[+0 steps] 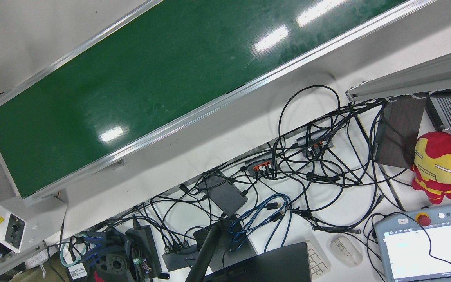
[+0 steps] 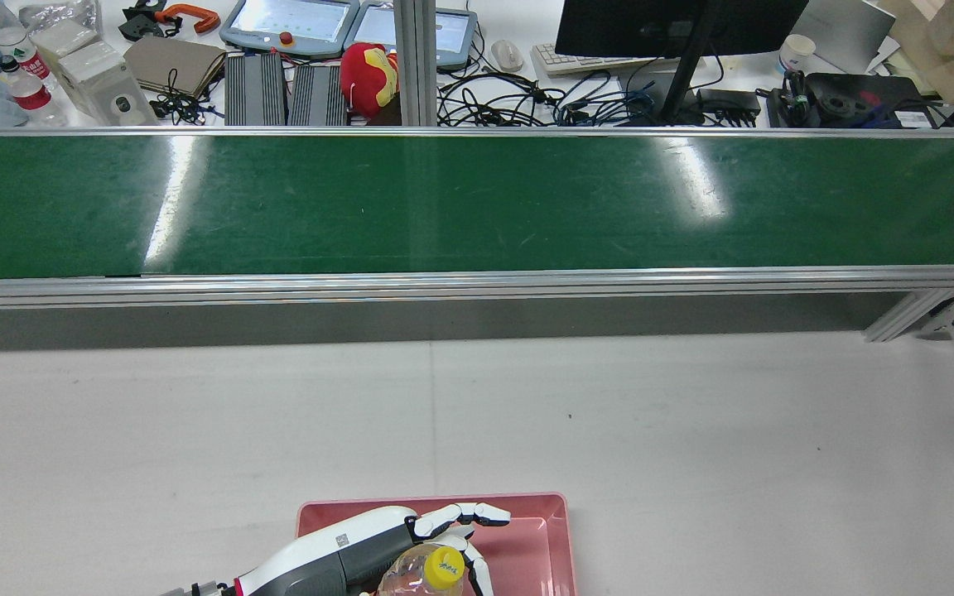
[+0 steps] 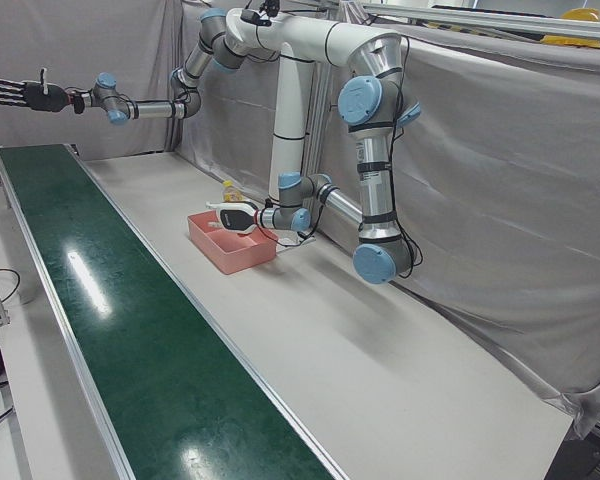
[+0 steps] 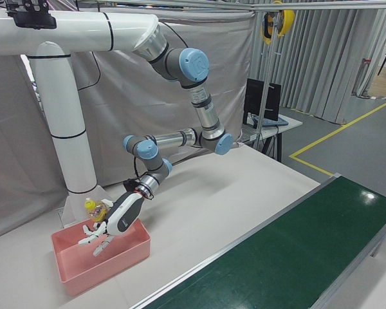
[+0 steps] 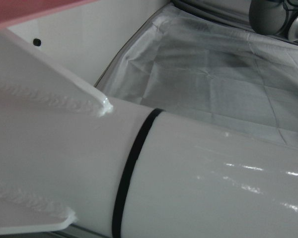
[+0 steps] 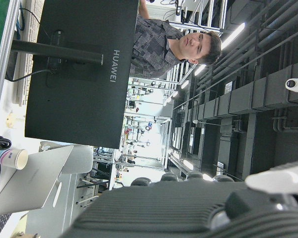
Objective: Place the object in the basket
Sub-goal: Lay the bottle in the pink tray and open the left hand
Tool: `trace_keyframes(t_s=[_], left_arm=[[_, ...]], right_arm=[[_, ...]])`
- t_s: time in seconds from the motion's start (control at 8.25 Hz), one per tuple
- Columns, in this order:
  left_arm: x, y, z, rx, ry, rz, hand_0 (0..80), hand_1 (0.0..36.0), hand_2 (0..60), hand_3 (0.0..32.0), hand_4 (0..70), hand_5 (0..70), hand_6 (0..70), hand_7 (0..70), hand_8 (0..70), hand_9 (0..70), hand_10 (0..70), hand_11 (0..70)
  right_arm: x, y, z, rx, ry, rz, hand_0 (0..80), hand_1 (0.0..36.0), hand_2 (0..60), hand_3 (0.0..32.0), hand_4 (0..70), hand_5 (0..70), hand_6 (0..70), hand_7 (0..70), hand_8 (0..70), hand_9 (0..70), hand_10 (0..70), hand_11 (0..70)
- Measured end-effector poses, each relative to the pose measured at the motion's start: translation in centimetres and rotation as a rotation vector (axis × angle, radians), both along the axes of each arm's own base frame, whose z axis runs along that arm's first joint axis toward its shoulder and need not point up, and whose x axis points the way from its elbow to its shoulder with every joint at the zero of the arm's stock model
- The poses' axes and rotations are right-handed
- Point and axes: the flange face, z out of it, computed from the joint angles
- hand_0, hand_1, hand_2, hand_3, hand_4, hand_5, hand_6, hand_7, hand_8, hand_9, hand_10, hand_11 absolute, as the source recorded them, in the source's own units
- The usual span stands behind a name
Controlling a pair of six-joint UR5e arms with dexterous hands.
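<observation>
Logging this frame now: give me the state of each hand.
Left hand: over the pink basket, beside the yellow-capped bottle; a grasp cannot be told.
Right hand: open, fingers spread, holding nothing.

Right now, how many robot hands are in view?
2. The left hand is over the pink basket, by a yellow-capped bottle; the right hand is raised high beyond the green belt.

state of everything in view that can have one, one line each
left hand: over the basket, fingers apart, next to the bottle; cannot tell if it grips it
right hand: raised high, open, holding nothing
bottle: upright, yellow cap on, at the basket beside the left hand
basket: right way up on the table
conveyor belt: nothing on it; cannot tell if running
</observation>
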Motion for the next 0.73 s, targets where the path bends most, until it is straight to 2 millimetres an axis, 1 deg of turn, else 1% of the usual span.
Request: trace_keyframes(t_s=[0.12,0.24,0.36,0.48,0.61,0.73], left_arm=[[0.0,-0.1,-0.1,0.0,0.007,-0.001,80.0,14.5,0.0,6.8,0.3,11.8,0.0,0.3,4.3,4.0,1.8,5.7],[0.0,-0.1,-0.1,0.0,0.011,-0.001,80.0,14.0,0.0,7.0,1.0,10.4,0.0,0.5,4.8,4.9,2.7,7.1],[-0.1,-0.2,-0.1,-0.001,0.013,-0.002,80.0,13.9,0.0,8.0,0.4,9.3,0.0,0.0,4.3,4.2,2.2,6.4],[-0.1,-0.3,-0.2,-0.002,0.015,-0.003,80.0,13.6,0.0,7.8,1.0,9.9,0.0,0.0,4.0,3.9,2.1,6.1],[-0.4,-0.4,-0.4,-0.002,0.022,-0.005,80.0,14.0,0.0,6.8,1.7,10.9,0.0,0.0,4.1,4.0,1.3,5.0],[-1.6,-0.8,-1.3,-0.002,0.035,-0.016,80.0,11.0,0.0,5.6,1.6,12.6,0.0,0.0,4.7,4.9,1.9,5.7]], right_arm=[[0.0,0.0,0.0,0.0,0.0,0.0,0.0,0.0,0.0,0.0,0.0,0.0,0.0,0.0,0.0,0.0,0.0,0.0],[0.0,0.0,0.0,0.0,0.0,0.0,0.0,0.0,0.0,0.0,0.0,0.0,0.0,0.0,0.0,0.0,0.0,0.0],[0.0,0.0,0.0,0.0,0.0,0.0,0.0,0.0,0.0,0.0,0.0,0.0,0.0,0.0,0.0,0.0,0.0,0.0],[0.0,0.0,0.0,0.0,0.0,0.0,0.0,0.0,0.0,0.0,0.0,0.0,0.0,0.0,0.0,0.0,0.0,0.0],[0.0,0.0,0.0,0.0,0.0,0.0,0.0,0.0,0.0,0.0,0.0,0.0,0.0,0.0,0.0,0.0,0.0,0.0],[0.0,0.0,0.0,0.0,0.0,0.0,0.0,0.0,0.0,0.0,0.0,0.0,0.0,0.0,0.0,0.0,0.0,0.0]])
